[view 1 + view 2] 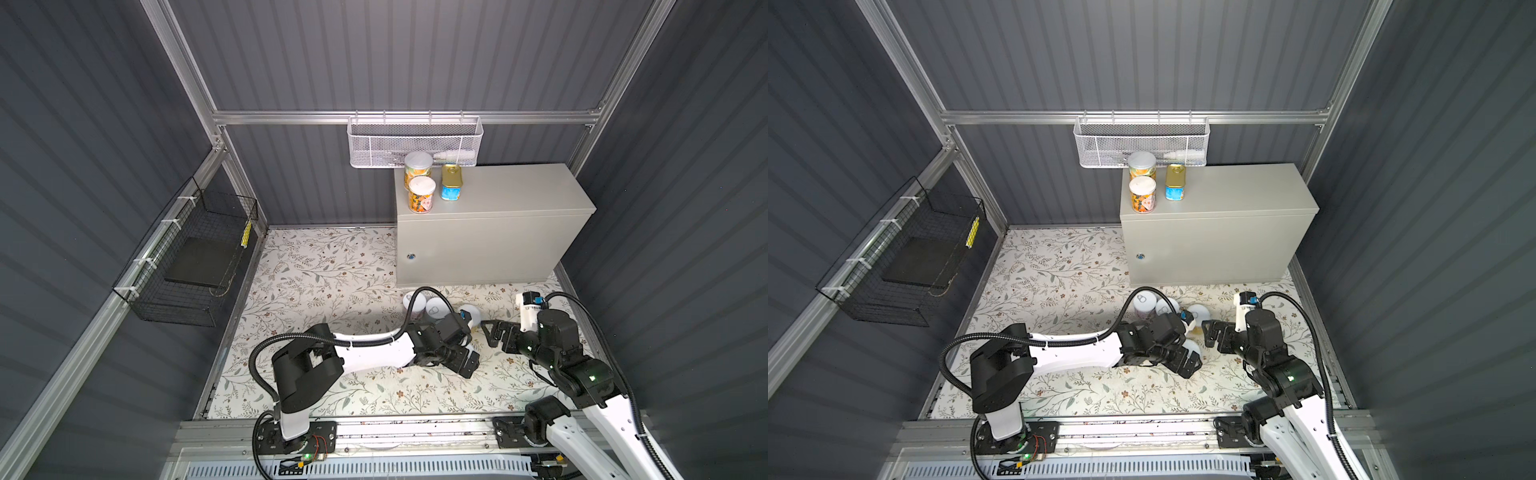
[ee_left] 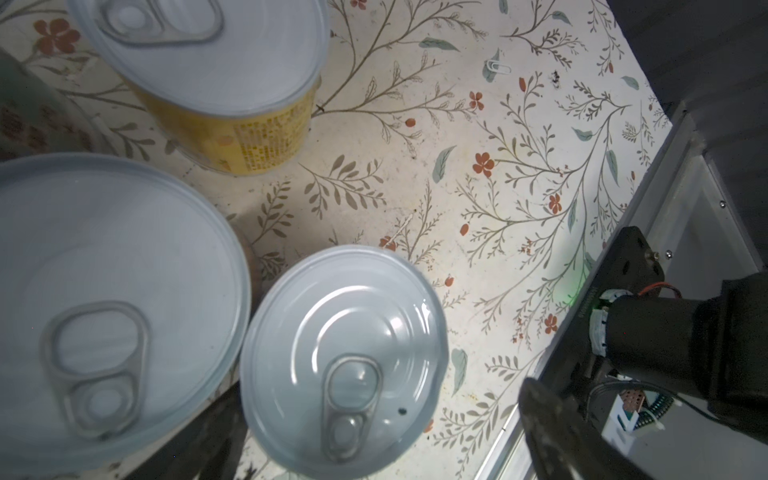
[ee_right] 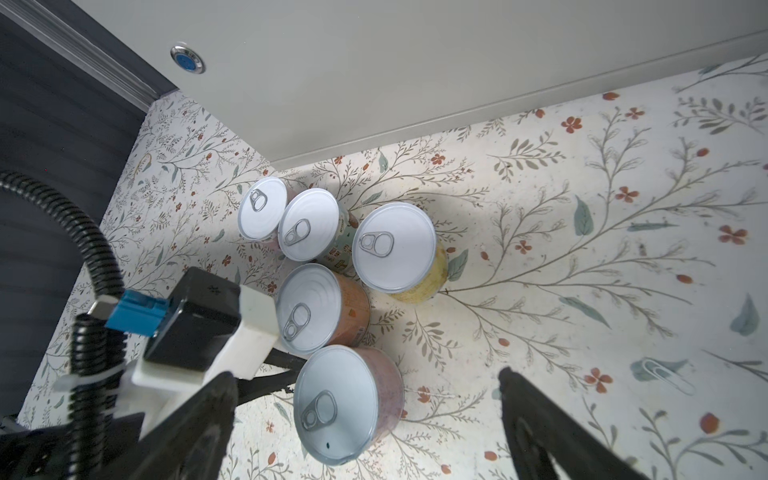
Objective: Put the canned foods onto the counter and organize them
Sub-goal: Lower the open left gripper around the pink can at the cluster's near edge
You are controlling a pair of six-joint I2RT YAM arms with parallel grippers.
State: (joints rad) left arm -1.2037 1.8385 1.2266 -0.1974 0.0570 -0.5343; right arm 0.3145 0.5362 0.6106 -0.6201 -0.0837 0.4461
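Plainly, with the left claw and right claw both spread wide over five tightly bunched cans, closing on one could topple its close neighbours.

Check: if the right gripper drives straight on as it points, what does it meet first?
Probably the nearest upright round can, with a silvery pull-tab lid and pinkish label, just ahead between the fingers of the open right gripper. Depth is unclear.
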